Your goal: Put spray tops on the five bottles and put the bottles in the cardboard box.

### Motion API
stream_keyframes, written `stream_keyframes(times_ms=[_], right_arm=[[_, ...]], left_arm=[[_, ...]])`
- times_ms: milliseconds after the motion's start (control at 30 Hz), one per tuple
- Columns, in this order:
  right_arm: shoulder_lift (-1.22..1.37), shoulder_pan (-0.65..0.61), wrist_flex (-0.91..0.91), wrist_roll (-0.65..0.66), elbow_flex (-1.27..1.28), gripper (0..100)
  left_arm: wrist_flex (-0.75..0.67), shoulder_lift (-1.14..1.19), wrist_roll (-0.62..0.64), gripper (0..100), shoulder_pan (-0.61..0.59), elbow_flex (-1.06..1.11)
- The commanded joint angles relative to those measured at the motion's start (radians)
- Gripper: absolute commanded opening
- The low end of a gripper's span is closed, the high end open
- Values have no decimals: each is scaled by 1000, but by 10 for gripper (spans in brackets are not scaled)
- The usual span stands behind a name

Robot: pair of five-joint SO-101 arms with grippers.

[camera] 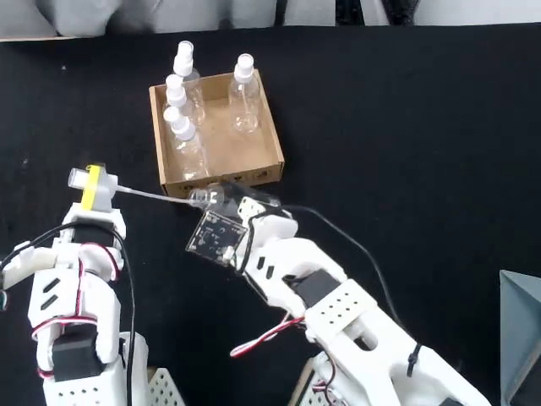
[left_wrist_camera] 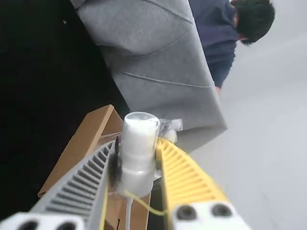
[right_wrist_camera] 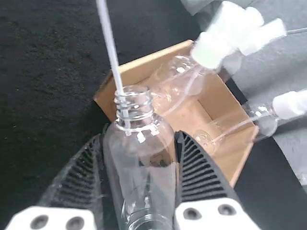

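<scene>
Right hand [right_wrist_camera: 139, 139] and left hand [left_wrist_camera: 136, 148] meet over the black tabletop [camera: 406, 127], just in front of the cardboard box [camera: 272, 118], where four capped bottles [camera: 245, 97] stand. Right hand clamps the open bottle [right_wrist_camera: 139, 182]; left hand pinches the spray top [left_wrist_camera: 139, 143], whose thin tube [camera: 156, 196] enters the bottle's neck.

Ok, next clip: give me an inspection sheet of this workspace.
surface: black table.
job's things: four capped bottles stand in the cardboard box; fifth bottle outside it, tube of the spray top in its neck.
clutter: grey object at the table's edge.
claws: left claw shut on the spray top; right claw shut on the fifth bottle.
cables: black cable behind the right claw; red-and-white wires behind the left claw.
surroundings: grey fabric beyond the table.
</scene>
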Motion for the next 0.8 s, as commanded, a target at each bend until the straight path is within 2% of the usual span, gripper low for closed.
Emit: stream_keyframes(times_ms=[0,533,767], right_arm=[[-45,-32,-29,8,-7,30],[-47,-52,-31,6,8,29],[-45,-34,-75,-72,-2,29]], left_arm=[[-3,-11,-15,30,13,-12],[-3,-9,-15,30,15,15],[3,-9,-15,30,15,16]])
